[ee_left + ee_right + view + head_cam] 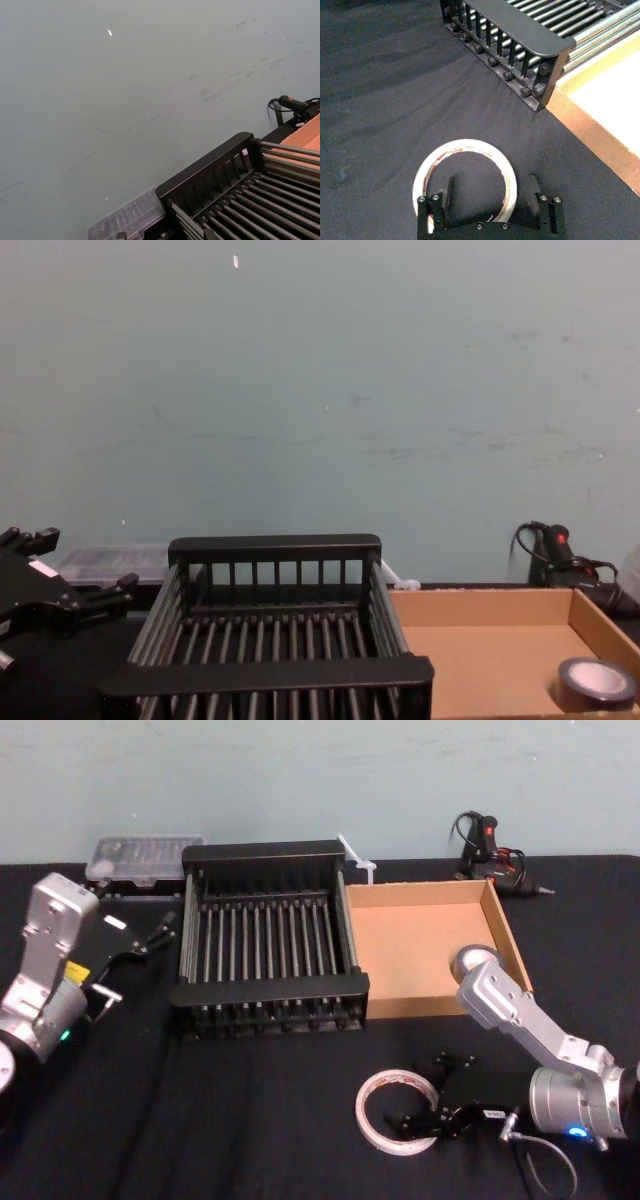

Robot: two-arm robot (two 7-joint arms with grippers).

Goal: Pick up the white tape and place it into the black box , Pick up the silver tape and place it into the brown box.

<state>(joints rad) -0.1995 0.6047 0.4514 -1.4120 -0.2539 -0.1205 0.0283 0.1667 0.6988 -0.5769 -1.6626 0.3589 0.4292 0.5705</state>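
Black cloth (250, 1120) covers the table below a pale teal wall (320, 390). At lower centre of the head view the white tape (368, 1115) lies flat, hole upward. The right gripper (420, 1102) straddles its band with jaws apart, one finger inside the ring. The left gripper (138, 958) hangs spread at the far left. The silver tape (478, 960) lies flat in the brown box (410, 950), right of the black box (270, 988).

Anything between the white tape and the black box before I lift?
No. In the right wrist view, bare black cloth runs from the white tape to the near wall of the black box. The right gripper straddles the tape's rim, open.
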